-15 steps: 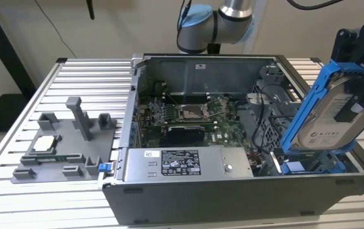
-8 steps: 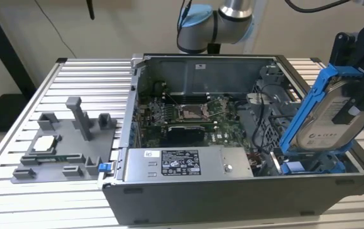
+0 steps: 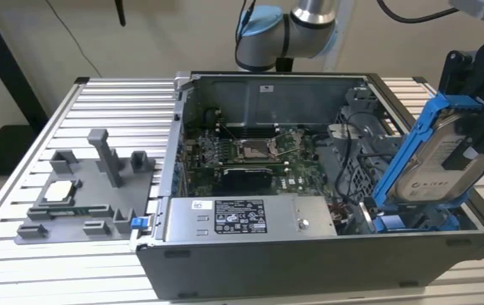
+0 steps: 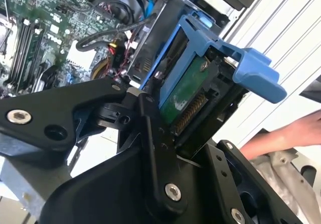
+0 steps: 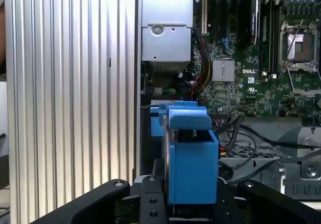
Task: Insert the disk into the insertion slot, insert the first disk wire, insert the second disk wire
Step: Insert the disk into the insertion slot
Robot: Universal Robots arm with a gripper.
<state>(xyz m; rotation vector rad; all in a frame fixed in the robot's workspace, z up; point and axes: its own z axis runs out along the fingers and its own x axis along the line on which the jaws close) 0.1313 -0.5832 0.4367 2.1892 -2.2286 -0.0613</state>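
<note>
Two black jaws of the gripper (image 3: 482, 133) are clamped on the disk (image 3: 432, 166), gripping its flat metal faces beside the blue carrier bracket (image 5: 193, 158). The disk is tilted, with its lower end down inside the open computer case (image 3: 310, 260) at the exterior view's right and its upper end above the case rim. The insertion slot (image 3: 358, 173), with perforated walls, lies just beside the lower end. Further in sit the motherboard (image 3: 251, 152) and the power-supply box (image 3: 251, 219). Outside the case, a grey fixture tray (image 3: 81, 190) rests on the slatted bench (image 3: 98, 101). A person's hand (image 4: 288, 133) appears in the second wrist view.
</note>
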